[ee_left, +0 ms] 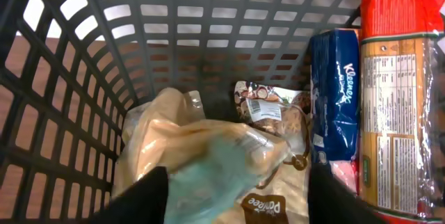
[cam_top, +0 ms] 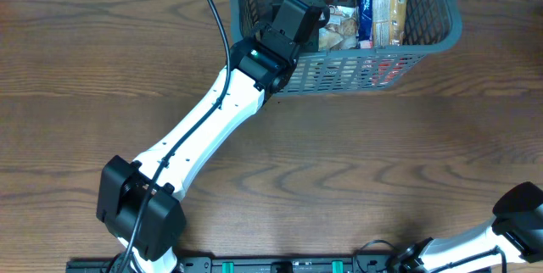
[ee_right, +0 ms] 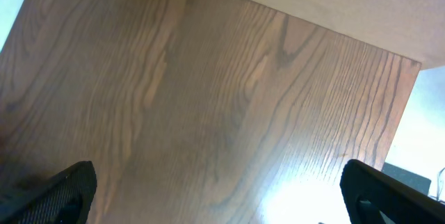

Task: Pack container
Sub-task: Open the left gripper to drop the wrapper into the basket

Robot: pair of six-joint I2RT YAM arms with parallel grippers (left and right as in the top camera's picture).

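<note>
The container [cam_top: 373,50] is a dark grey lattice basket at the table's far edge. My left gripper [ee_left: 236,196] reaches down inside it near its left wall [ee_left: 83,113], and my fingers [ee_left: 142,196] are spread, so it is open. Between and below the fingers is a blurred tan and teal packet [ee_left: 208,154], with a gap to the right finger. It is dropping towards a beige and brown snack bag [ee_left: 274,123]. A blue tissue pack [ee_left: 335,99] and an orange-red packet [ee_left: 396,113] stand upright at the right. My right gripper [ee_right: 219,196] is open over bare wood.
The left arm [cam_top: 204,129] stretches diagonally from the front left base to the basket. My right arm [cam_top: 517,214] sits at the front right corner. The wooden table [cam_top: 382,154] ends near a pale wall in the right wrist view.
</note>
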